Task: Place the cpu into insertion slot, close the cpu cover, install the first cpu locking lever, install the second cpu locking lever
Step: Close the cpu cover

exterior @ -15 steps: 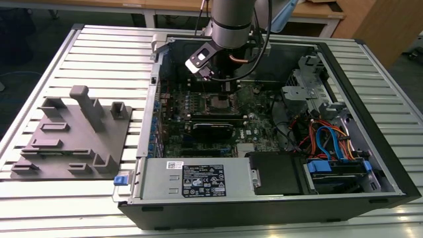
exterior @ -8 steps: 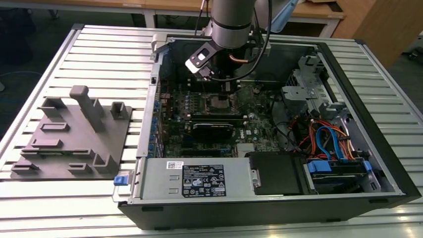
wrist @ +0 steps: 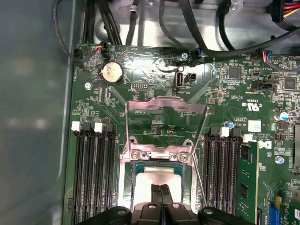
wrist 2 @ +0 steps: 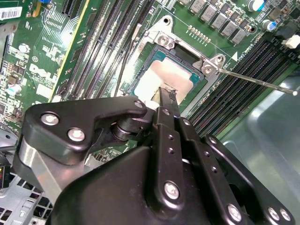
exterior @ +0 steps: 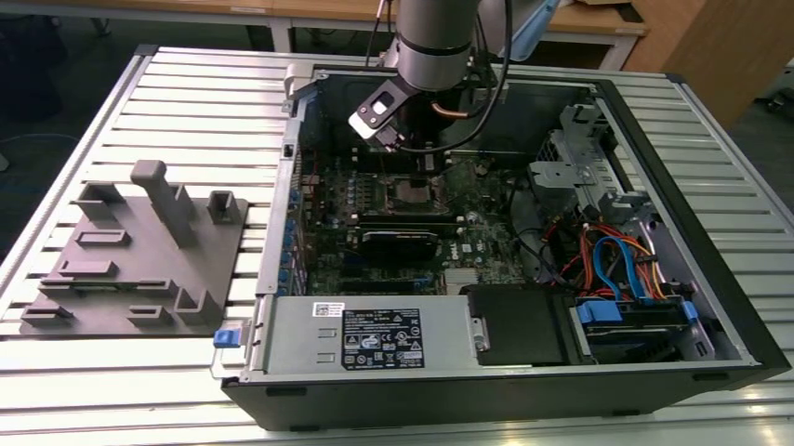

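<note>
- Note gripper fully closed, empty, poised over chip.
- Find chip lying in socket, cover standing open.
- Treat as light, rigid, fragile; grip by opposite edges only.

I see the cpu, a small square chip with a pale shiny top, lying flat inside the dark insertion slot. The cpu cover, a thin silver frame, is swung open off the slot. One thin wire locking lever sticks out beside the slot.
</note>
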You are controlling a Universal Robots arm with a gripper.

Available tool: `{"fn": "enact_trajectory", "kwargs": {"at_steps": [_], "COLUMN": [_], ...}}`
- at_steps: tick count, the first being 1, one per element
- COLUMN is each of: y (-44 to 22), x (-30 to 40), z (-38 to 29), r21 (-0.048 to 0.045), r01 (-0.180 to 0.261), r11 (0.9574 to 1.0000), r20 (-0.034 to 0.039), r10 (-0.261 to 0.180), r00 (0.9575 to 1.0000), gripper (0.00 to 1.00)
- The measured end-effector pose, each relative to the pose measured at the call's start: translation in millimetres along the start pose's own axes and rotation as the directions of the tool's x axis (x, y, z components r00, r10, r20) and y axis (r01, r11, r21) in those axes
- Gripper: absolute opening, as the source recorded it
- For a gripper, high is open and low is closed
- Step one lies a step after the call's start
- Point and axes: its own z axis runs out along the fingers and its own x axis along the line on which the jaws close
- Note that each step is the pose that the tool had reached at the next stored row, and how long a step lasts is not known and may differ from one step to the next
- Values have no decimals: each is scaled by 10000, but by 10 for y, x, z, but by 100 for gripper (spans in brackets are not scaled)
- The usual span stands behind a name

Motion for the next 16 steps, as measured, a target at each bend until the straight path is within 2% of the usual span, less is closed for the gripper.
{"fn": "enact_trajectory", "kwargs": {"at_steps": [6, 8, 9, 13, 16], "y": [2, 3, 3, 5, 6], "x": [-1, 0, 0, 0, 1], "z": [-70, -73, -74, -75, -74], "r21": [1, 0, 10, 82, 91], "r01": [0, 3, 3, 3, 3], "r11": [10000, 10000, 10000, 10000, 10000], "r20": [2, 25, 61, 70, 68], "r10": [0, -3, -3, -4, -3], "r00": [10000, 10000, 10000, 10000, 10000], "gripper": [10, 10, 10, 10, 10]}}
